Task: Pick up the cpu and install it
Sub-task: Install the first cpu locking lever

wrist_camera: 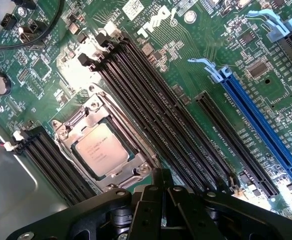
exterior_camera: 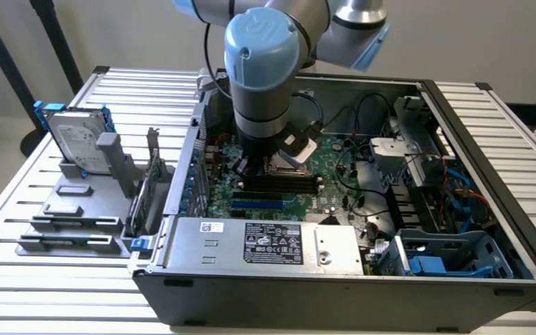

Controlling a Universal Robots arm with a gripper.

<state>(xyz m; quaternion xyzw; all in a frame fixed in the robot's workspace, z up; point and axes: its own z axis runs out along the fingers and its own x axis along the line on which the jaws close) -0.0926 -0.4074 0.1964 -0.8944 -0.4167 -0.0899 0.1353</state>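
The cpu (wrist_camera: pixel 101 150) is a small silver square that lies flat in the metal-framed socket (wrist_camera: pixel 65 131) on the green motherboard (wrist_camera: pixel 196 65). My gripper (wrist_camera: pixel 162 176) hovers just beside the socket's edge, over the black memory slots, with its dark fingers pressed together and nothing between them. In the exterior view the arm reaches straight down into the open computer case (exterior_camera: pixel 491 279), and the gripper (exterior_camera: pixel 266 162) sits low above the board's middle, beside the socket.
Black memory slots (wrist_camera: pixel 156 115) and a blue expansion slot (wrist_camera: pixel 261 125) run beside the socket. The case holds a power supply (exterior_camera: pixel 259 241), a drive cage (exterior_camera: pixel 435 262) and loose cables (exterior_camera: pixel 370 105). A hard drive in a blue frame (exterior_camera: pixel 77 136) stands on a grey fixture at the exterior view's left.
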